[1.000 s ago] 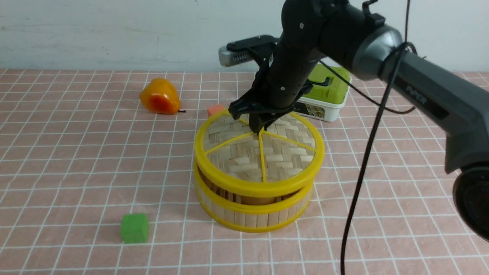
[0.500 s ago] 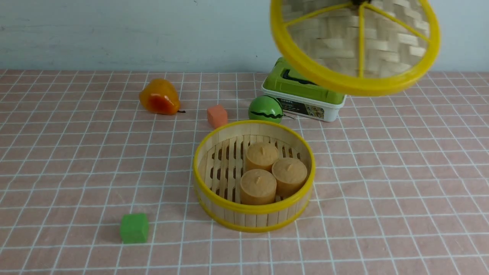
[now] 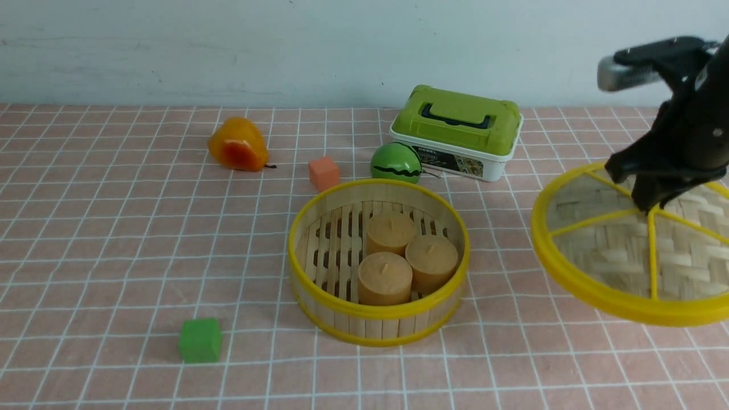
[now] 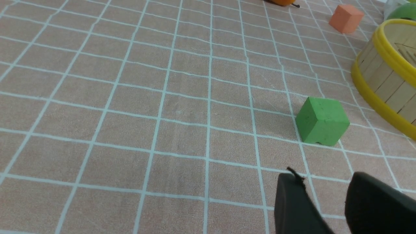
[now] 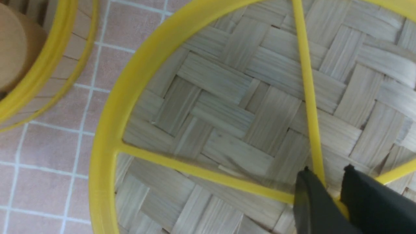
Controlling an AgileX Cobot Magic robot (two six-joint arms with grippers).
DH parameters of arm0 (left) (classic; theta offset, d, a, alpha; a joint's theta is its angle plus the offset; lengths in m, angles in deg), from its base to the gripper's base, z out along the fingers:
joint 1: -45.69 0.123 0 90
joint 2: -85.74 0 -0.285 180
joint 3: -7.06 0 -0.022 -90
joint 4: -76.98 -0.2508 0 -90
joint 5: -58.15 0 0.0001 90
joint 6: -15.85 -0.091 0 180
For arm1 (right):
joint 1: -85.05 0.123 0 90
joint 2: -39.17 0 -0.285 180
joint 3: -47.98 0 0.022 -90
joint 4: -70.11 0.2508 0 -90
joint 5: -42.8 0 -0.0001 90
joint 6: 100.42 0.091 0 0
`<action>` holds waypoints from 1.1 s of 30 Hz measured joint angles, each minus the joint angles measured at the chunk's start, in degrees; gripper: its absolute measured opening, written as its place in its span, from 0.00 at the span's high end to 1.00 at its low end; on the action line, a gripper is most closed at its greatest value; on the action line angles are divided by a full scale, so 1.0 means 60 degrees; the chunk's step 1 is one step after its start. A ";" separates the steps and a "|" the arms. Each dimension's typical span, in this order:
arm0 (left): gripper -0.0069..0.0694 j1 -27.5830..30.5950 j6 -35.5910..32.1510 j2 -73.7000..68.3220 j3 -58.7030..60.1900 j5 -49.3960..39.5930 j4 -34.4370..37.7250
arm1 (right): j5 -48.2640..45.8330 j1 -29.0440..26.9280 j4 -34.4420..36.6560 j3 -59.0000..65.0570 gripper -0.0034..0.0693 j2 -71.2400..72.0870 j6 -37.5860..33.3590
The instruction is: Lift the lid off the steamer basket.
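Right gripper (image 3: 649, 209) pinches the lid (image 3: 603, 253) by its hub, clear of the steamer basket (image 3: 376, 311); best set down level before releasing; left gripper (image 4: 325, 190) parted, empty.

The front view looks forward and down over the worktop (image 3: 114, 256) from well back. The left wrist view skims low, the green cube (image 4: 321, 121) just ahead of its jaws; the front view shares it. The right wrist view stares down, close, at the lid (image 5: 227, 97) beneath its jaws.
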 joint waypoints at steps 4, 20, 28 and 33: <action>0.60 0.0000 0.0000 0.0000 0.0000 0.0000 0.0000 | 0.1374 0.0000 0.0304 0.0766 0.84 -0.0378 0.0000; 0.60 0.0000 0.0000 0.0000 0.0000 0.0000 0.0009 | 0.2820 -0.0004 0.0773 0.0924 0.69 -0.1956 -0.0018; 0.60 0.0000 0.0000 0.0000 0.0000 0.0000 0.0009 | 0.2413 -0.0033 0.0959 0.0924 0.54 -0.1284 -0.0018; 0.60 0.0000 0.0000 0.0000 0.0000 0.0000 0.0009 | 0.2192 -0.0058 0.0967 0.0924 0.62 0.0708 -0.0160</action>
